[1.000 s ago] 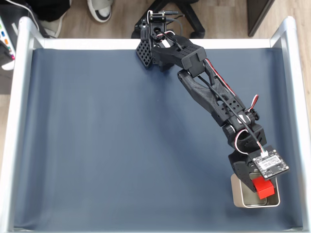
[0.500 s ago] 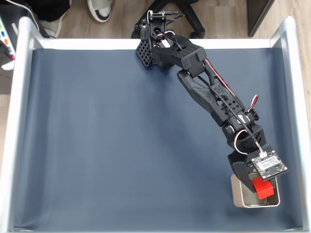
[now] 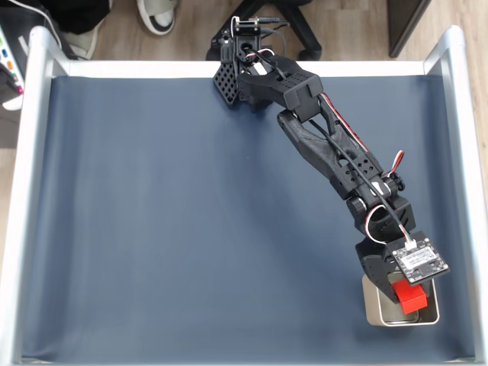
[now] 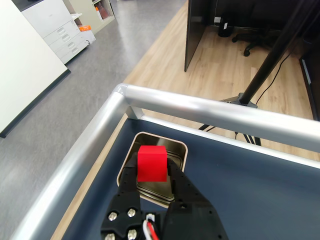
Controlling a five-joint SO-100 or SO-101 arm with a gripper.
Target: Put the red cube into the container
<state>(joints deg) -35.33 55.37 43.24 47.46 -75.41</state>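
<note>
in the wrist view the pincer (image 4: 151,172) holds the cube (image 4: 152,163) by two opposite flat faces, poised over the tin (image 4: 177,148). in the fixed view the cube (image 3: 410,296) sits above the tin (image 3: 375,309) at the table's (image 3: 152,229) lower right corner. it looks small, light, rigid and smooth-faced, so a squeeze across parallel sides should suit, though it might slip.

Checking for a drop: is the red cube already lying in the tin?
Not yet. The red cube sits clamped between the gripper fingers, held above the tin.
</note>
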